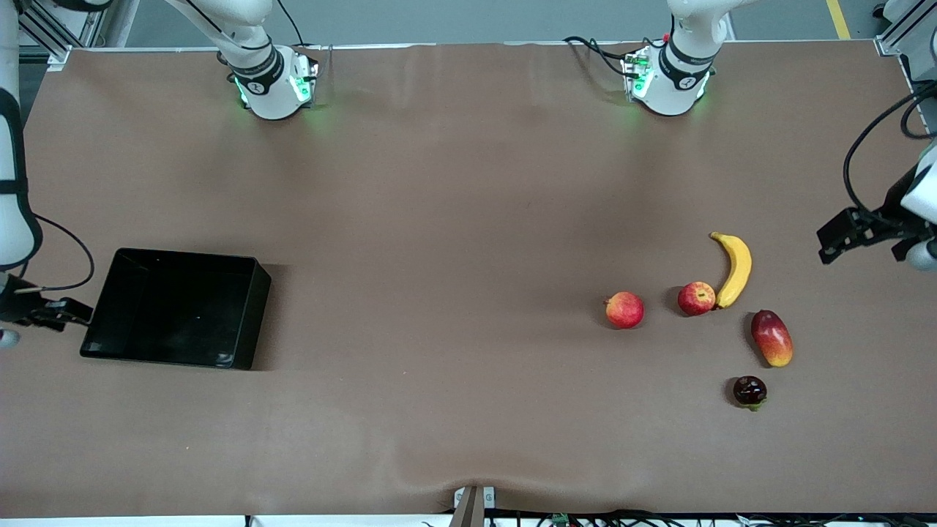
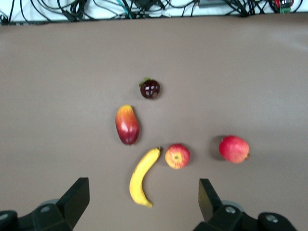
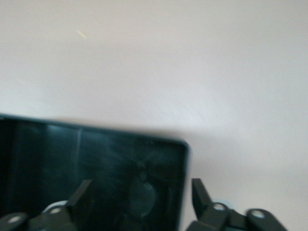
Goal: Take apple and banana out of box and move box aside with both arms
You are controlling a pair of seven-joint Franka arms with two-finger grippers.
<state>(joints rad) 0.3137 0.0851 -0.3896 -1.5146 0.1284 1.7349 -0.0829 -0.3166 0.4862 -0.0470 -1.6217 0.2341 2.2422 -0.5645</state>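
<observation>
Left pincer (image 2: 139,199) gapes empty above banana (image 2: 142,177); right pincer (image 3: 139,199) open, straddling box (image 3: 96,168) wall.

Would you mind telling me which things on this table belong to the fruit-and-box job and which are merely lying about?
Belong to the job:
- long curved yellow banana
- small round red apple with a yellowish top, touching the banana
- glossy black low-walled plastic box, at the right arm's end

Just lying about:
- pinkish-red round fruit
- oblong red-and-yellow mango
- small dark purple fruit
</observation>
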